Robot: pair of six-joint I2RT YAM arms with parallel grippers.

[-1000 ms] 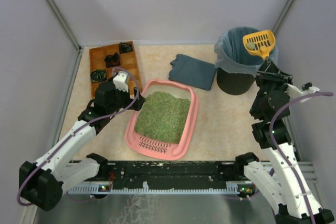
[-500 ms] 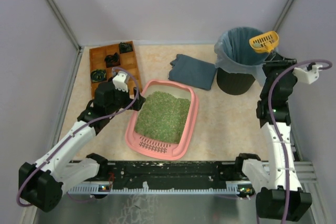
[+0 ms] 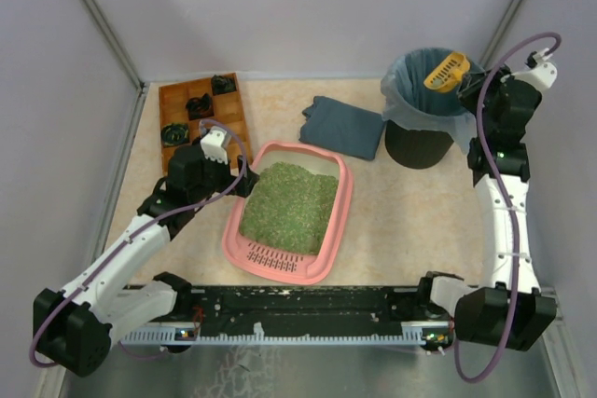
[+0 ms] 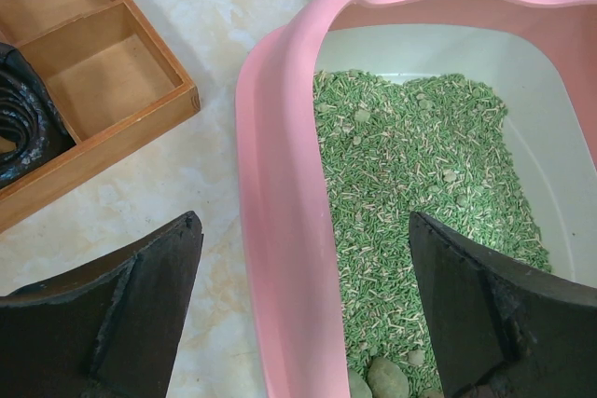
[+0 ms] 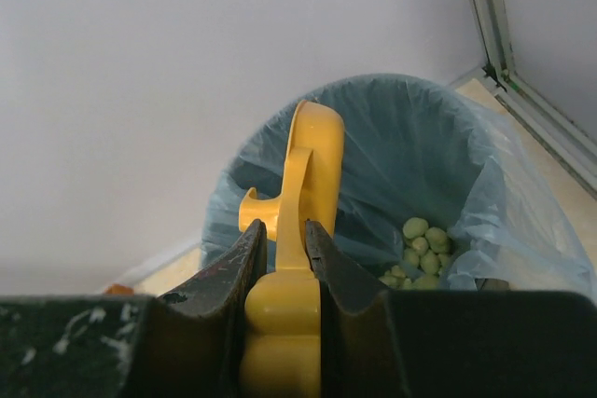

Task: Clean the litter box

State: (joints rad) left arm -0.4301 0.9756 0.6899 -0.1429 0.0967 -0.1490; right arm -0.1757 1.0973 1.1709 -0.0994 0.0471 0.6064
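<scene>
Litter box (image 4: 280,230) wall lies between the left gripper's (image 4: 303,300) fingers, which stand wide apart and hold nothing: one finger is outside over the table (image 4: 224,156), the other inside above the green litter (image 4: 410,174). The pink box sits mid-table, its long axis running near to far and leaning slightly right at the far end. Its slotted grille (image 3: 278,255) end points toward the arm bases, its plain end toward a blue cloth (image 3: 343,126) just beyond. A wooden tray (image 4: 103,81) lies to its far left. The right gripper (image 5: 284,240) is clamped on a yellow scoop (image 5: 312,151) by the handle. The scoop is turned on edge above the bagged bin (image 3: 415,148), where pale clumps (image 5: 422,249) lie.
</scene>
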